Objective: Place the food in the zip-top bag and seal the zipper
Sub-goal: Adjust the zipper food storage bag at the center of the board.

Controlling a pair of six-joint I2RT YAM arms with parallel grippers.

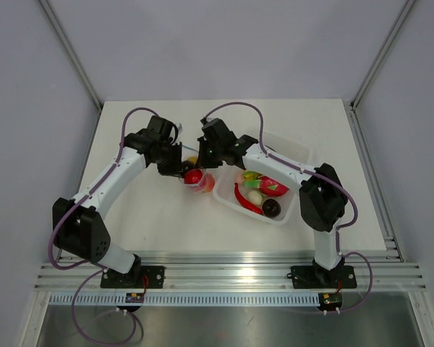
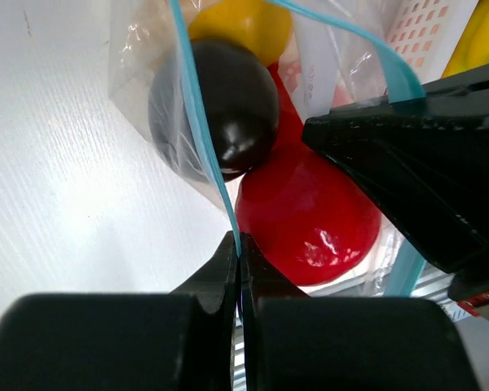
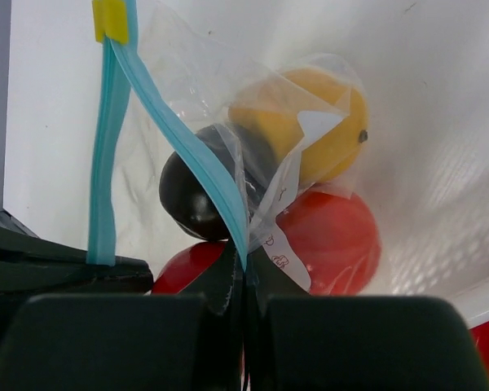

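Observation:
The clear zip-top bag (image 1: 200, 181) sits mid-table between my two grippers. Inside it are a dark brown fruit (image 2: 228, 106), a yellow-orange fruit (image 3: 326, 122) and red fruits (image 2: 310, 212). My left gripper (image 2: 240, 252) is shut on one side of the light blue zipper (image 2: 197, 106). My right gripper (image 3: 244, 269) is shut on the other side of the zipper (image 3: 196, 155). The two zipper sides stand apart, so the bag's mouth is open. More food (image 1: 260, 191) lies in the white tray: red, pink, green, yellow, pale and dark brown pieces.
The white rectangular tray (image 1: 293, 153) stands right of the bag, under my right arm. A yellow tab (image 3: 110, 20) sits at the zipper's end. Grey walls and metal posts bound the table; a rail runs along the near edge.

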